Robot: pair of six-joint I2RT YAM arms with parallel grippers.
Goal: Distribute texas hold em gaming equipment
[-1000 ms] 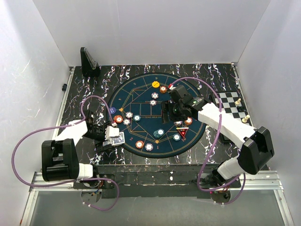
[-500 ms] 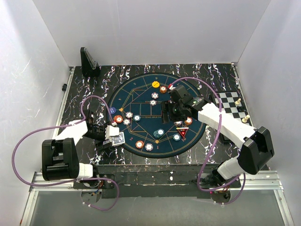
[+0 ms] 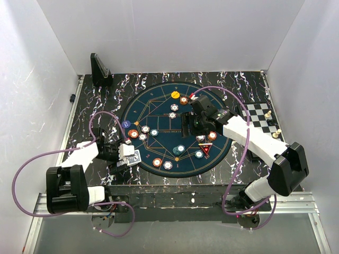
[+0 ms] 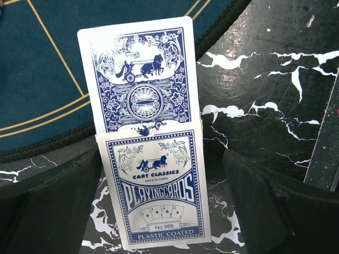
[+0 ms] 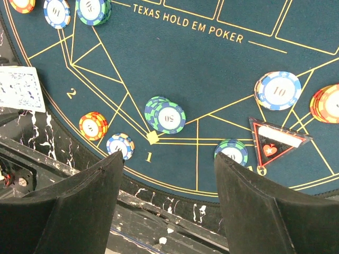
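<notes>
Two claws: left claw (image 4: 162, 156) wide, astride the blue-white card box (image 4: 159, 206); right claw (image 5: 168, 159) wide, empty.
Done: striped poker chips (image 5: 168, 117) spread over the round blue felt mat (image 5: 212, 74).
Left for you: cards undealt, boxed at the mat's near-left edge.

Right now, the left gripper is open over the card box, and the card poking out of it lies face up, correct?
No: the card poking out of the card box shows its blue patterned back, so it lies face down; the left wrist view shows it. The left gripper is indeed open over the box.
</notes>
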